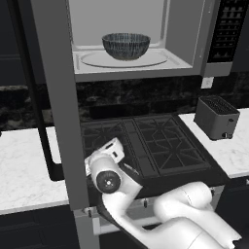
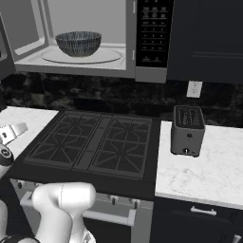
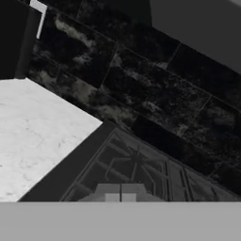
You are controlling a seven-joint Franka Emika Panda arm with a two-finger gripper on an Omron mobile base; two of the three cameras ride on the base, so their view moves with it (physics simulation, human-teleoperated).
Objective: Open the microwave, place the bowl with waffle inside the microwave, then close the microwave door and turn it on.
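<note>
The microwave (image 1: 187, 36) hangs above the stove with its door (image 1: 61, 102) swung wide toward me at the left, its dark bar handle (image 1: 39, 116) on the outer edge. Inside, the dark streaked bowl (image 1: 126, 45) (image 2: 78, 43) sits upright on the glass turntable (image 1: 155, 59). The waffle is hidden below the bowl's rim. My gripper (image 1: 118, 146) (image 3: 120, 196) is low over the front left of the stove, just right of the open door, shut and holding nothing. It touches neither door nor bowl.
A black gas stove (image 1: 155, 143) (image 2: 95, 142) lies under the microwave. A dark toaster (image 1: 217, 117) (image 2: 188, 130) stands on the white marble counter (image 2: 209, 166) at the right. The black button panel (image 1: 227, 29) (image 2: 153, 31) is on the microwave's right side. More counter (image 1: 24, 165) lies left.
</note>
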